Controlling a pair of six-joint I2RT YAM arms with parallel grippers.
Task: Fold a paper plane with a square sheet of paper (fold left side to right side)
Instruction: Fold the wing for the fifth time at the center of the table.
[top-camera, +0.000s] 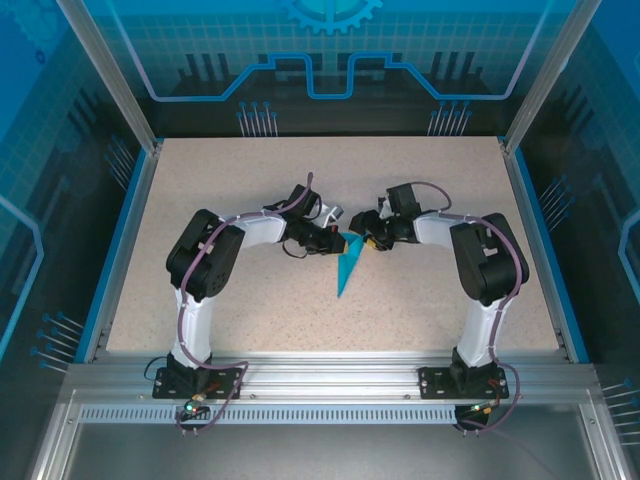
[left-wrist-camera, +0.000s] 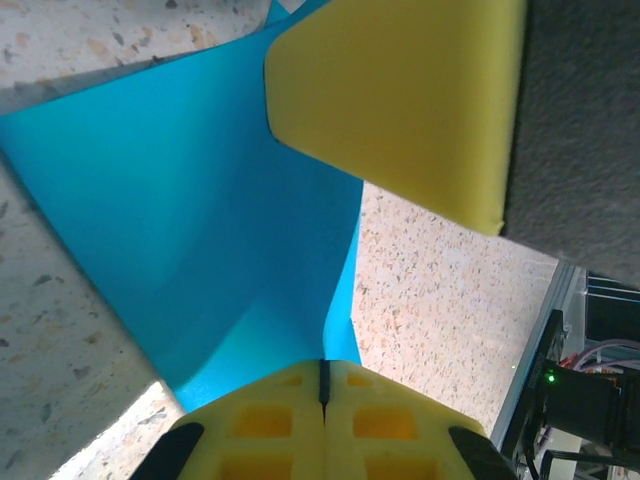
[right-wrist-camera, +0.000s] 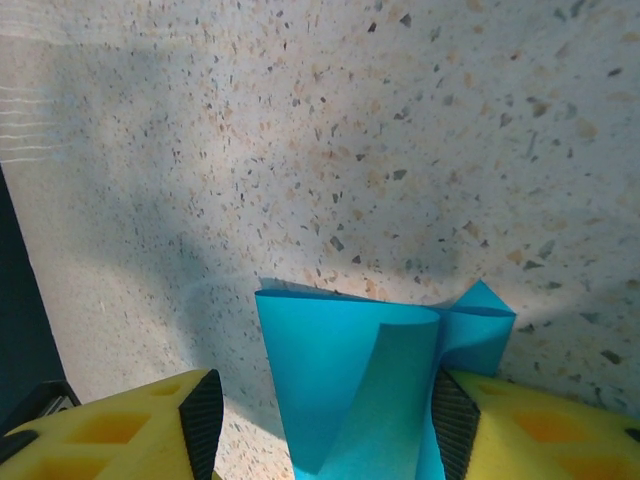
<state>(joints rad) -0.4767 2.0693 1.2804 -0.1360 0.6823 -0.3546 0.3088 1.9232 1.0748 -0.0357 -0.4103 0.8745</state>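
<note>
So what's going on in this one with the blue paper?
Both arms meet mid-table over the teal paper, which is folded into a narrow pointed shape. The left gripper is pinched shut on the paper. The right gripper stands open with the paper's raised flaps between its fingers. The pointed end lies on the table, toward the arm bases.

Enclosure check: glazed panels are boxing in a speckled table.

The table (top-camera: 250, 330) is showing a beige top flecked with dark grains, and blue edging strips (top-camera: 119, 240) are running along its left and right sides. A ribbed aluminium rail (top-camera: 330, 372) is crossing the near edge, with a slotted strip (top-camera: 330, 412) lying just beyond it toward the camera. Slanted aluminium posts (top-camera: 104, 70) are rising at the far corners. Clear panels (top-camera: 330, 60) printed with blue circuit lines and a gear emblem (top-camera: 330, 12) are closing off the back and sides. Even light is casting soft grey shadows on the top.
</note>
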